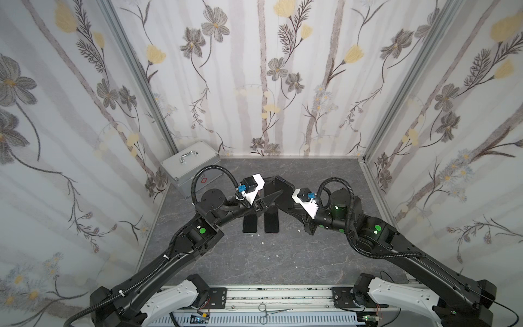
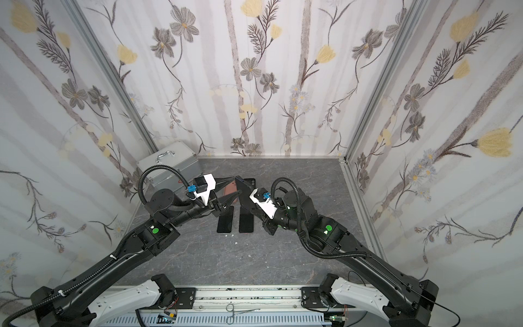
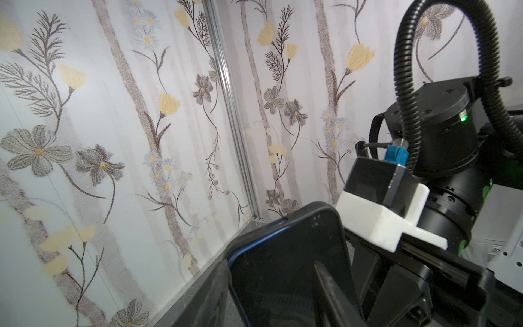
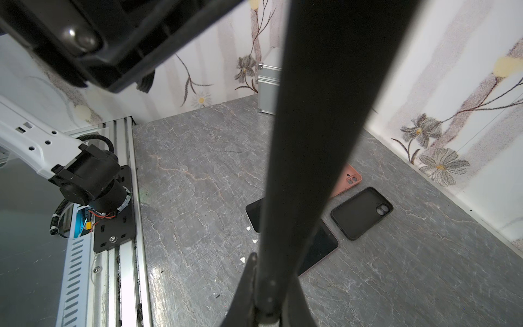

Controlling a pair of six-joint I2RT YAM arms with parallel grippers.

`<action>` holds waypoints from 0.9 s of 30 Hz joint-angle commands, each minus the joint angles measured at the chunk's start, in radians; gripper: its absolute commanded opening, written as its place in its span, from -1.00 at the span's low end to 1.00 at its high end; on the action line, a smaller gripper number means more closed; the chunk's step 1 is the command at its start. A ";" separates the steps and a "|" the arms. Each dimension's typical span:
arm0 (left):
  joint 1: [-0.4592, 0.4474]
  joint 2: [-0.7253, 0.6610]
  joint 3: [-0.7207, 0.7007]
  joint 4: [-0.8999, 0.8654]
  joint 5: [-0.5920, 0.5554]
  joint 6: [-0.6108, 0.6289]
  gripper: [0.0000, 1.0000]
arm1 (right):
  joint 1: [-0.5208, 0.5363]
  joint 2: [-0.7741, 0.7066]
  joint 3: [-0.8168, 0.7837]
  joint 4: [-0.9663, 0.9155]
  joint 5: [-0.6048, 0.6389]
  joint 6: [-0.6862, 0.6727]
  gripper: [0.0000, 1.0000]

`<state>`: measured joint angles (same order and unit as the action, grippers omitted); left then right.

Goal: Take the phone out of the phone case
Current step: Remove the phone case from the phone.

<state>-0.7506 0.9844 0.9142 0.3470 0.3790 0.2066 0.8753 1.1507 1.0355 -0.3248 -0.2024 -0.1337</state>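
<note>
- The phone (image 1: pixel 284 191), in its dark case (image 3: pixel 308 215), is held upright above the table (image 1: pixel 254 269), out toward the middle from the metal box (image 1: pixel 189 170) in the back corner.
- The right gripper (image 4: pixel 264 283) is pinched tight on the phone's lower end, one finger on each face.
- The left gripper (image 2: pixel 237 185) reaches in from the metal box's side with its fingers spread well apart, gripping nothing. One finger (image 3: pixel 328 291) lies across the screen side; whether it touches, I cannot tell.
- Handling, as a judgement: the phone is stiff, smooth and glass-faced, so it could slip from a light pinch and would not take a drop well. The case looks soft and rubbery, with its lip hugging the corners.
- The best hold for the left fingers is probably that lip at a free upper corner. They could peel it back off the glass while the right gripper keeps the body clamped.
- Only the right wrist view shows the phone edge-on as a thin dark bar with the pinch at its base. It also shows a pink case (image 4: pixel 349 179) and an empty black case (image 4: pixel 362 212) flat on the table, out from the metal box.
- Only the left wrist view shows the screen and the case rim close up.
- The top views and the left wrist view show how wide the left fingers stand.
</note>
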 commanded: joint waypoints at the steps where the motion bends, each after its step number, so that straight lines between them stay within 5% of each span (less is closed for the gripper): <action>1: 0.000 0.005 0.000 0.004 0.094 -0.009 -0.03 | 0.010 0.010 0.009 0.024 -0.129 -0.094 -1.00; 27: 0.026 0.007 0.009 0.003 0.136 -0.050 0.03 | 0.034 0.047 0.032 -0.032 -0.109 -0.156 -1.00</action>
<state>-0.7238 0.9905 0.9142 0.3168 0.3885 0.1749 0.8970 1.1919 1.0615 -0.3614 -0.1600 -0.1795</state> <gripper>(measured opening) 0.516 0.108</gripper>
